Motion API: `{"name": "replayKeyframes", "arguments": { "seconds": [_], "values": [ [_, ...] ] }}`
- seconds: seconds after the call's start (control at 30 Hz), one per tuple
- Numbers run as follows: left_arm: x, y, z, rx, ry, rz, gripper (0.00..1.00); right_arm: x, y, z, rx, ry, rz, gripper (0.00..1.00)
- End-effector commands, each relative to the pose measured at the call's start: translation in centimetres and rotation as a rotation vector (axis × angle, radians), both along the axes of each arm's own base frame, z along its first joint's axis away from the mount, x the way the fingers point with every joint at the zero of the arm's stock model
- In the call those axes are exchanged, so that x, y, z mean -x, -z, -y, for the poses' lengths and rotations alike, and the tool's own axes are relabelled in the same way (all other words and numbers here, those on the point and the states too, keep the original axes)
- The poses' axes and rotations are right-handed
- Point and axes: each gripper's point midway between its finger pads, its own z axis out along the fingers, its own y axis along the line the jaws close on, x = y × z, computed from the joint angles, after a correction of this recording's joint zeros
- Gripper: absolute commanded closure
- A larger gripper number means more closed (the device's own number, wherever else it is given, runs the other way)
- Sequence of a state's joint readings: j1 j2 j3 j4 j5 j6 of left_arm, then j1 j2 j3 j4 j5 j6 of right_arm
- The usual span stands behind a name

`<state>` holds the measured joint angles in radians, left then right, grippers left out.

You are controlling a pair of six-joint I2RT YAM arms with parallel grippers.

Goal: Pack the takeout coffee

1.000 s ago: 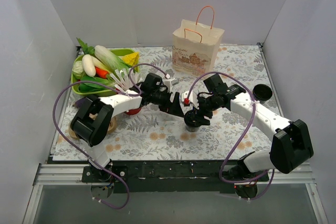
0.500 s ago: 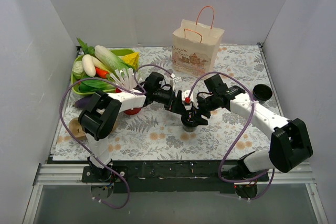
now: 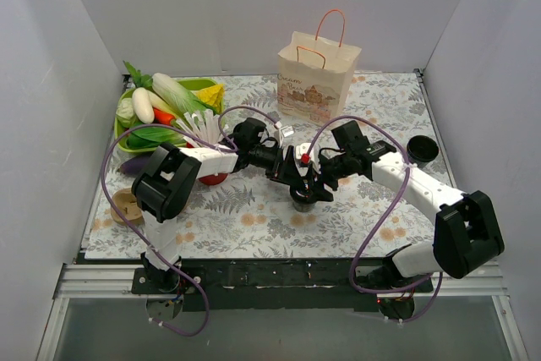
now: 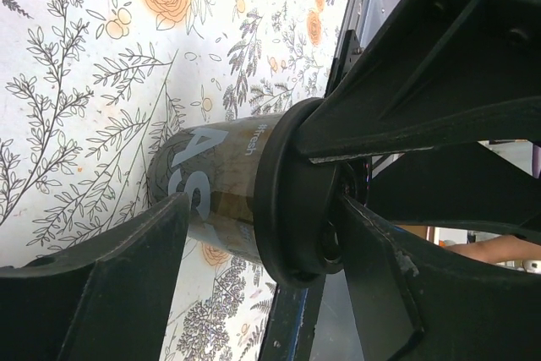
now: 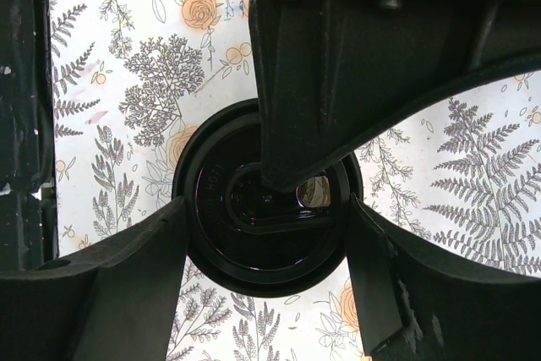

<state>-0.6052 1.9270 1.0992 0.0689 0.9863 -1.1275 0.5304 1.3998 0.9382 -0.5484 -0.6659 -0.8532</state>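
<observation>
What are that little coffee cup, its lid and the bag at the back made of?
The coffee cup looks like see-through printed plastic: dark brown, white lettering, a soft sheen. Its lid looks like moulded black plastic, shiny with raised rings. The bag looks like matte cream paper, creased and printed, with thin orange handles, perhaps cord.

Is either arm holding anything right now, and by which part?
The right gripper appears to clamp the takeout coffee by its lid rim, one finger each side. Whether the left gripper grips it cannot be told.
</observation>
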Motion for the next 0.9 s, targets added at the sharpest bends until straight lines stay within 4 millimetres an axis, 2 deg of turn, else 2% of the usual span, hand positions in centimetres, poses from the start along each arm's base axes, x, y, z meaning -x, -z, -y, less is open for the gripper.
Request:
{"name": "replayKeyframes", "arguments": {
  "seconds": [0.0,0.13,0.23,0.37,0.5,0.7,0.87],
  "values": [
    [-1.5,3.6,-0.7,-0.141,-0.091,0.046,0.33,1.5,6.0,4.7,0.275,0.088,-0.124,0.43],
    [-1.5,4.3,-1.4,-0.191,-0.104,0.056,0.35,0.1,4.1,4.2,0.230,0.108,-0.074,0.36],
    [-1.4,4.4,-1.7,-0.201,-0.105,0.070,0.35,-0.3,3.4,4.1,0.213,0.120,-0.044,0.33],
    [-1.3,4.3,-1.9,-0.205,-0.104,0.087,0.36,-0.6,2.7,4.2,0.197,0.138,-0.012,0.32],
    [-1.3,5.0,-2.3,-0.232,-0.106,0.101,0.36,-0.6,2.3,4.3,0.192,0.153,0.009,0.31],
    [-1.4,5.3,-2.4,-0.240,-0.107,0.102,0.37,-1.6,0.6,4.0,0.148,0.209,0.055,0.31],
    [-1.5,5.4,-2.4,-0.245,-0.107,0.106,0.37,-1.1,-0.8,3.6,0.107,0.202,0.054,0.32]
  ]
}}
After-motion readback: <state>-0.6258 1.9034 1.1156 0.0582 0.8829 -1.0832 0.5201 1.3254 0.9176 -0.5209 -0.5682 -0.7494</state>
